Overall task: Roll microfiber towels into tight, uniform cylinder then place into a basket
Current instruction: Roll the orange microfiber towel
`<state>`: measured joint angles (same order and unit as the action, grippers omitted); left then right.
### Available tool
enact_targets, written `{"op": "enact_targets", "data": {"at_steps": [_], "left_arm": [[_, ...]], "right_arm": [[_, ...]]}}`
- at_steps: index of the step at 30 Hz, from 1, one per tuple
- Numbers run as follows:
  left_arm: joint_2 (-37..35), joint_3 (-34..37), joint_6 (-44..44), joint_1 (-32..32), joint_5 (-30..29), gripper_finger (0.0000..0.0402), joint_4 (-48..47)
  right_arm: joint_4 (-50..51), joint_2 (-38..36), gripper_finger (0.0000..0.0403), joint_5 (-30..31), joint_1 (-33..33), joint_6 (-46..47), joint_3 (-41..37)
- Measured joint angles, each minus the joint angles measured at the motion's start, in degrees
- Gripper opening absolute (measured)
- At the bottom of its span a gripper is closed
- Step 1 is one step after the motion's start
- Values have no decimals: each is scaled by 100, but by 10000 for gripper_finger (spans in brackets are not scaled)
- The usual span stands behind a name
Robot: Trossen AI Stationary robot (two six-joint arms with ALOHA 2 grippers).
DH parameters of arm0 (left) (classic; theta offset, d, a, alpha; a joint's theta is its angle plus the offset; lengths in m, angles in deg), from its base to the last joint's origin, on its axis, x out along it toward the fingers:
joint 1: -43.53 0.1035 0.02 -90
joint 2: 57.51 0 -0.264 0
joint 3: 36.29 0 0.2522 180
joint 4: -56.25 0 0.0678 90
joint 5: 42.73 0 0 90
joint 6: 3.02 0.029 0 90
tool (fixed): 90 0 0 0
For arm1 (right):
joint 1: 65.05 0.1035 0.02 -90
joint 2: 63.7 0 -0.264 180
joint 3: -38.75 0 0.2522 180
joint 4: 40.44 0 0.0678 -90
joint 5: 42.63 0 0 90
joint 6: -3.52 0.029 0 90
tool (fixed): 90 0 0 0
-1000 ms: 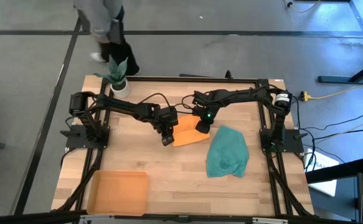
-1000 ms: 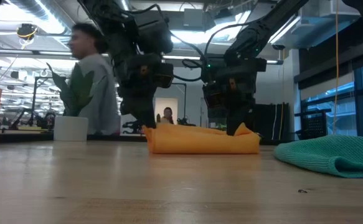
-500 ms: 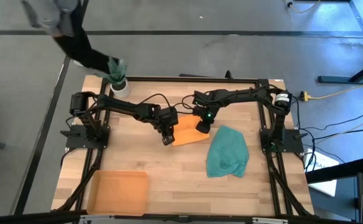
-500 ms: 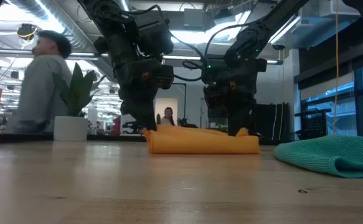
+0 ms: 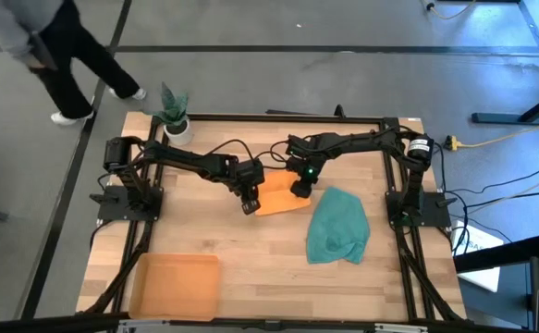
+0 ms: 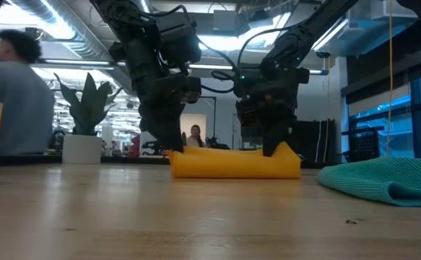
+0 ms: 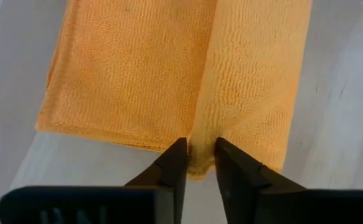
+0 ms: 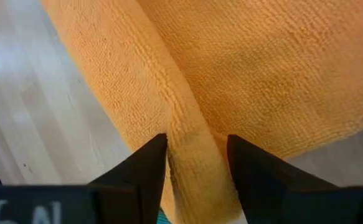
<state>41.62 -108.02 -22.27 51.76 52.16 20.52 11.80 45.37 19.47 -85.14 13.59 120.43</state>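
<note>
Fingers of both grippers part since a second ago: left gripper (image 7: 200, 154) and right gripper (image 8: 197, 152) spread astride orange towel (image 5: 279, 196) fold. Your roll sits freed, partway done.

The middle of the table (image 5: 251, 250) is crowded: both arms reach in over the orange towel (image 5: 280, 199), the left tool (image 5: 249, 205) at one end of its rolled fold and the right tool (image 5: 300, 191) at the other, each with fingers apart astride the fold. Just beside them the teal towel (image 5: 337, 227) lies in a loose heap, blocking that side. Bare wood runs along the near edge between the teal towel and the tray (image 5: 175, 285) in the near left corner. A plant pot (image 5: 176, 126) stands in the far left corner, and a person (image 5: 42, 42) walks on the floor beyond it.
</note>
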Motion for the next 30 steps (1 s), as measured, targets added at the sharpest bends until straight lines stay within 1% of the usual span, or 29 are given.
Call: {"op": "enact_targets", "data": {"at_steps": [3,8,13,18,20,26,30], "left_arm": [[0,0,-124,8,1,85,6],[-52,0,-571,159,201,83,-28],[-83,0,-770,392,263,85,-127],[-85,0,-824,564,928,82,-156],[-85,0,-877,581,1046,81,-160],[-219,0,-734,581,1015,81,-179],[-434,0,-716,623,655,81,-281]], "right_arm": [[1,0,173,-11,-21,172,0],[59,0,173,-54,-190,192,18],[301,-2,173,-65,-343,192,211],[416,-2,173,-62,-380,182,448],[434,-4,173,-62,-380,175,562],[435,-173,173,-59,-284,-135,879],[413,-481,173,-26,-192,-375,964]]}}
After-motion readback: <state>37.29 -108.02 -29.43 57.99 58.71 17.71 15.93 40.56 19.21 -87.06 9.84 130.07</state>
